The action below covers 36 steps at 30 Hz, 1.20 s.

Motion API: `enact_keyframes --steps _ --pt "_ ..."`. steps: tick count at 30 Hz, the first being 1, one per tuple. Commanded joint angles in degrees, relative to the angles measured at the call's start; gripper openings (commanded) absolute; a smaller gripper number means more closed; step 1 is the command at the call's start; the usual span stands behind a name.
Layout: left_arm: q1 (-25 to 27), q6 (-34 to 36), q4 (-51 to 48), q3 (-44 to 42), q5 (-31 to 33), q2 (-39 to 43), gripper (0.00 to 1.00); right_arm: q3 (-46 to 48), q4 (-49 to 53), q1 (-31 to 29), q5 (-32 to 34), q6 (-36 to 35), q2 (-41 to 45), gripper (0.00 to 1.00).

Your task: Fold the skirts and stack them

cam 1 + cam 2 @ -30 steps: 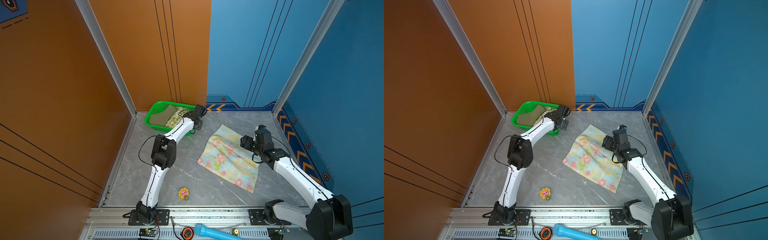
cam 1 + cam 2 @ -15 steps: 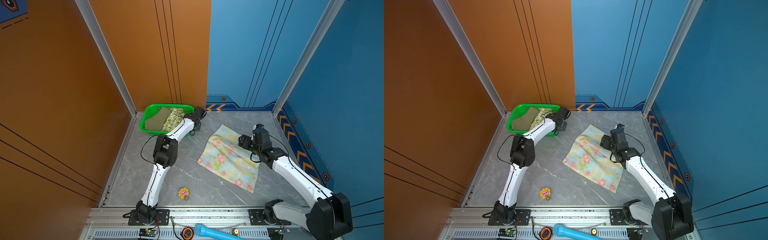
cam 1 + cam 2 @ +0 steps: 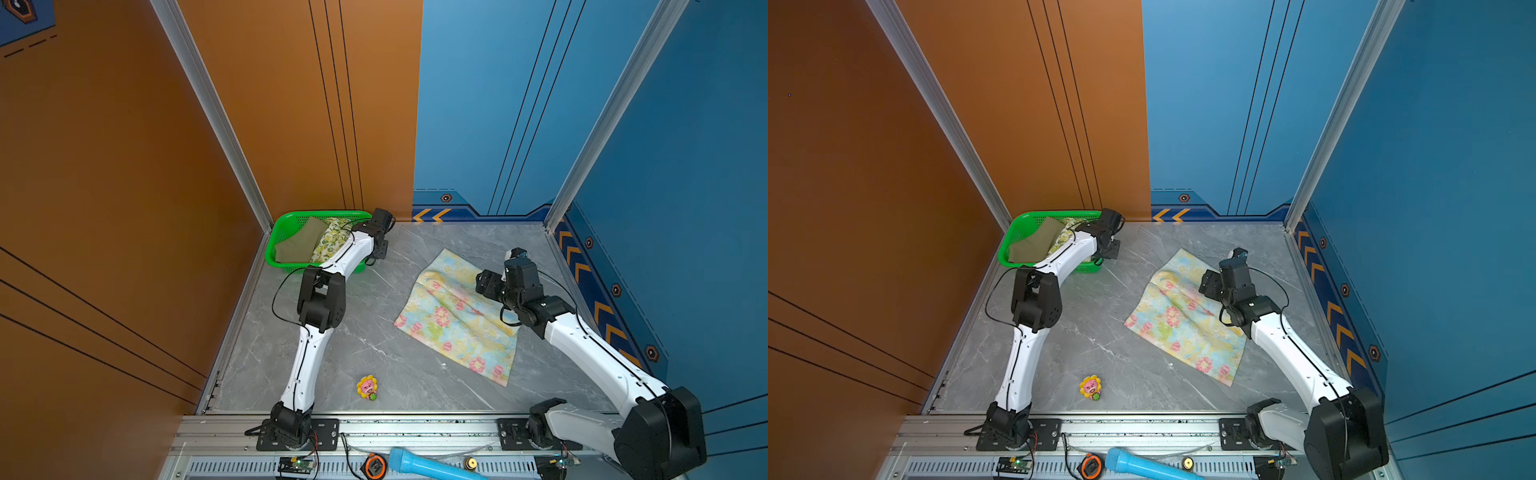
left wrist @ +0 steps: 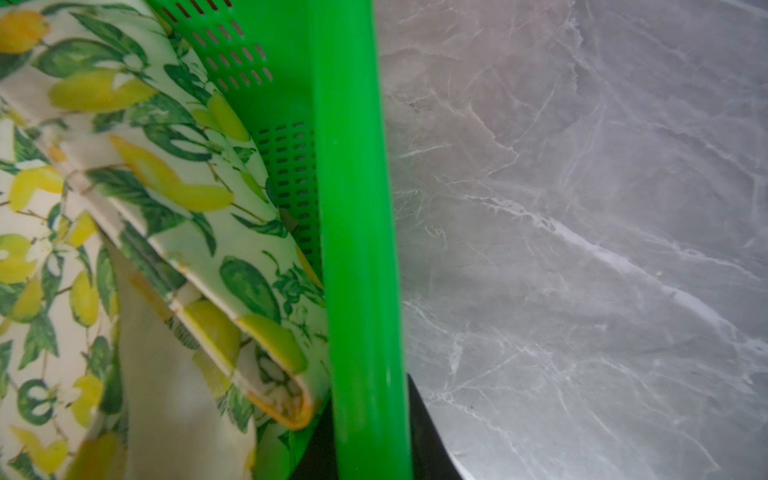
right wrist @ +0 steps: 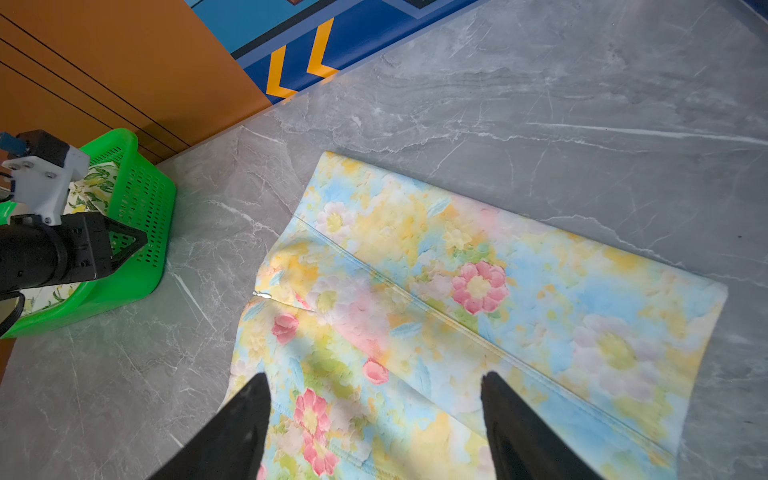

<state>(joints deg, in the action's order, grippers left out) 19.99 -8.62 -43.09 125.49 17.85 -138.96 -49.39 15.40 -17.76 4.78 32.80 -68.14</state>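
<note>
The pastel floral skirt (image 3: 457, 320) (image 3: 1183, 320) (image 5: 478, 311) lies spread flat on the grey floor. My right gripper (image 5: 374, 376) (image 3: 484, 282) hovers open above its far part, holding nothing. The olive skirt (image 3: 297, 243) (image 3: 1032, 245) and the lemon-print skirt (image 3: 330, 243) (image 4: 124, 208) lie in the green basket (image 3: 276, 245) (image 3: 1007, 245) (image 5: 141, 232) in the back left corner. My left gripper (image 4: 370, 411) (image 3: 379, 249) (image 3: 1111, 249) is shut on the basket's right rim (image 4: 357, 249), one finger inside and one outside.
A small flower toy (image 3: 367, 387) (image 3: 1090, 387) lies on the floor near the front. A blue cylinder (image 3: 432, 465) and a tape measure (image 3: 375, 467) sit on the front rail. Orange and blue walls enclose the floor on three sides.
My left gripper closed on the basket rim, and the basket slid left toward the corner and squared up to the back wall. The right arm shifted slightly over the floral skirt.
</note>
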Motion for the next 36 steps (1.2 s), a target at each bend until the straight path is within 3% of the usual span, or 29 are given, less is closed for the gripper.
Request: enact_keyframes --steps 1,5,8,13,20,30,35,36 --pt "-1.68 3.32 -0.18 -0.6 -3.77 3.01 0.32 0.63 -0.79 -0.6 -0.08 -1.78 -0.15 0.8" --pt "-1.06 4.4 0.89 -1.47 -5.72 6.74 0.63 -0.67 2.31 -0.79 -0.54 -3.85 -2.99 0.8" --pt "0.31 4.23 3.33 -4.24 -6.87 11.43 0.73 -1.35 6.5 -0.84 2.11 -3.61 -4.18 0.8" --pt "5.0 3.49 5.77 -10.86 -6.99 18.98 0.76 0.17 12.95 1.08 6.61 -0.73 -3.8 0.79" --pt "10.66 -0.71 9.73 -24.87 -9.43 26.43 0.77 5.78 15.28 5.9 4.46 1.08 -4.01 0.8" --pt "15.49 -7.04 9.97 -36.07 -15.17 28.57 0.76 8.38 11.6 9.2 2.96 -0.17 -10.91 0.79" --pt "16.0 -8.34 9.91 -41.18 -15.74 30.13 0.76 3.97 8.8 10.62 1.79 -1.6 -17.2 0.63" --pt "15.91 -8.34 9.83 -41.94 -15.5 30.57 0.76 2.09 8.54 11.01 1.87 -2.2 -18.77 0.53"
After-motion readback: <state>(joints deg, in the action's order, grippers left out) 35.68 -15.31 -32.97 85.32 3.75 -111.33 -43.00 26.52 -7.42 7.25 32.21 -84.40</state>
